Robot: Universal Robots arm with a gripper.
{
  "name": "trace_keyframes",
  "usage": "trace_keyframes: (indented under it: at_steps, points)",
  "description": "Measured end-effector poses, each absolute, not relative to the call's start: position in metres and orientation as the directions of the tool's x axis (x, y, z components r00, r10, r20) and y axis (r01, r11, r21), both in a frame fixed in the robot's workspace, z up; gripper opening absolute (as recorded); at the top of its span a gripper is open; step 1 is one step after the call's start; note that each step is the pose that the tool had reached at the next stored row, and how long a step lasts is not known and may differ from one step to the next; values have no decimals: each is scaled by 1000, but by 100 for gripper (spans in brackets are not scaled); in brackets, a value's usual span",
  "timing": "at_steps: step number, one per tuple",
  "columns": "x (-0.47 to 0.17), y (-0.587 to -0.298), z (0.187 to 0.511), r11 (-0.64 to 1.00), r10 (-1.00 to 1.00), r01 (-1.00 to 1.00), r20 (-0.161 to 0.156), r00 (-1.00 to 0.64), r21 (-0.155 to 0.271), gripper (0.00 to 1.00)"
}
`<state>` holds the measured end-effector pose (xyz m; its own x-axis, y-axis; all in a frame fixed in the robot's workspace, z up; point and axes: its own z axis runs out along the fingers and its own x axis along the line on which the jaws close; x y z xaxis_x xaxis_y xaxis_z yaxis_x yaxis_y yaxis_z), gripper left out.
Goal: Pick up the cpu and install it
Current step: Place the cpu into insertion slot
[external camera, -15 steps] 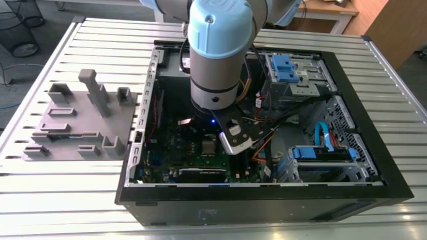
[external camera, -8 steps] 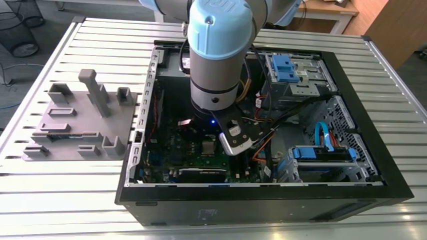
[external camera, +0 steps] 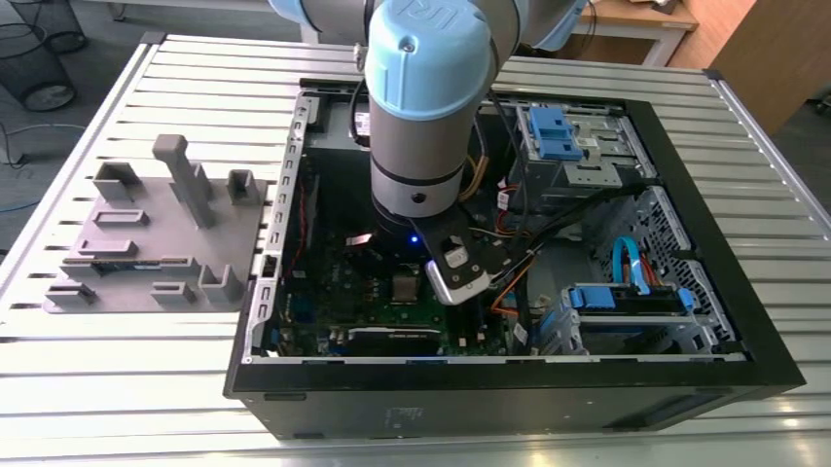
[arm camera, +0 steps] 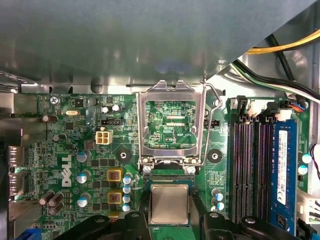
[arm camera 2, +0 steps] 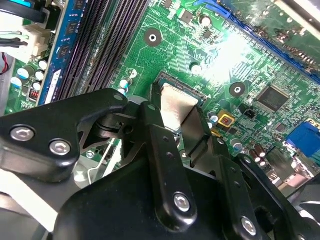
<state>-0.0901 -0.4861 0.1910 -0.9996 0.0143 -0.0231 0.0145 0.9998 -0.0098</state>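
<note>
I think my hand (arm camera 2: 177, 117) is clamped on the cpu (arm camera: 169, 204). The cpu lies flat, straight under the hand, over the socket (arm camera: 170, 178).

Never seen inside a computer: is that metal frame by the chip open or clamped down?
Open. In the first wrist view the metal frame lies swung back, board showing through its window; the cpu sits uncovered beside it.

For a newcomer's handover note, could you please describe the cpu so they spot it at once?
Inside the open computer case, find the green motherboard. Beside its open metal socket frame is the cpu: a small square with a plain silver top.
</note>
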Motion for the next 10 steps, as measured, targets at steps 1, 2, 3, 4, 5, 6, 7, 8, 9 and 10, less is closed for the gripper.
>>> trace_keyframes:
  at_steps: [1,2,3,4,5,6,7,8,9,10]
  points:
    - [-90,-486,191,1000,15,15,-23,-1000,-10,43]
    - [-90,-486,190,1000,15,15,-23,-1000,-10,43]
    - [-90,-486,190,1000,15,16,-23,-1000,-10,43]
    - [-90,-486,190,1000,16,16,-23,-1000,-10,43]
    - [-90,-486,190,1000,16,16,-23,-1000,-10,43]
    - [-90,-486,190,1000,16,16,-23,-1000,-10,43]
    - [-90,-486,190,1000,16,16,-23,-1000,-10,43]
    - [-90,-486,190,1000,16,16,-23,-1000,-10,43]
    - [-90,-486,190,1000,16,16,-23,-1000,-10,43]
    - [-90,-486,190,1000,16,16,-23,-1000,-10,43]
